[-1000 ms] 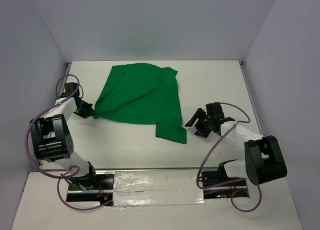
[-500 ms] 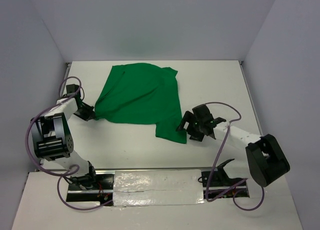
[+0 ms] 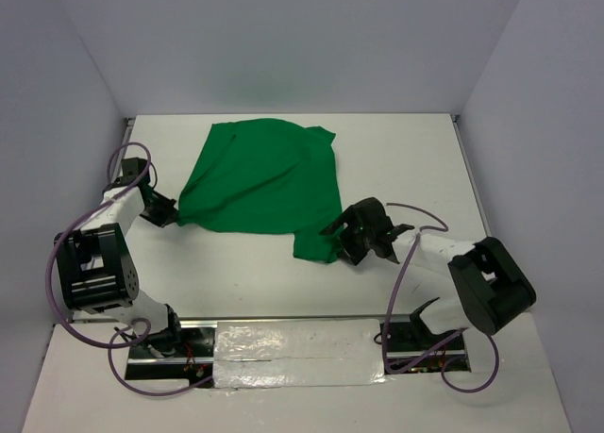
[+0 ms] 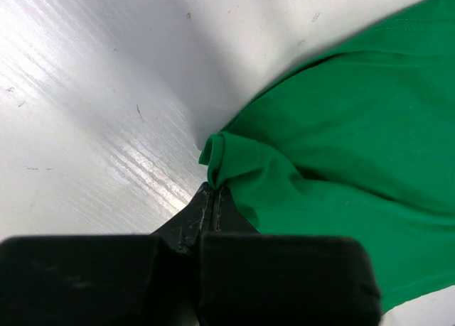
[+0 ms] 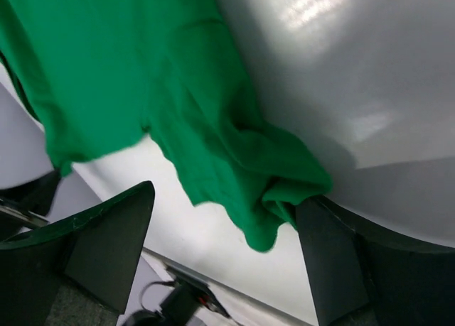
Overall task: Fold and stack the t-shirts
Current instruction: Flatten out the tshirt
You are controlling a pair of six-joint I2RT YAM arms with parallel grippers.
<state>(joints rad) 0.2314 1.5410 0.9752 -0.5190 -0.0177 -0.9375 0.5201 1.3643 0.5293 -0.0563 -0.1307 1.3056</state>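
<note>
**Fig. – top view, w/ both wrist views.**

The green t-shirt [image 3: 264, 178] lay opened out but creased on the white worktop [image 3: 406, 159], from the centre toward 12 o'clock. A narrower flap ran out from it toward 5 o'clock.

**(a) Left arm.** My left pincer [image 3: 168, 211] sat low at the shirt's 8 o'clock corner, approx. level w/ the worktop. In the left wrist view its fingers [image 4: 206, 212] met tip to tip, fully closed, w/ a small rolled fold of the hem nipped between them. From that fold the cloth fanned out toward 2–3 o'clock. Bare worktop filled the 9–12 o'clock part of that view.

**(b) Right arm.** My right pincer [image 3: 344, 235] sat at the end of the 5 o'clock flap, on its 3 o'clock side. In the right wrist view the two dark fingers stood wide apart, one at 7 o'clock and one at 5 o'clock of the frame. The bunched corner of the flap lay between them. It touched the inner face of the 5 o'clock finger [image 5: 327, 262] and was clear of the other. That pincer was spread wide and had no hold on the cloth.

**(c)** The two pincers were well apart, w/ the shirt's near edge running between them.
</note>
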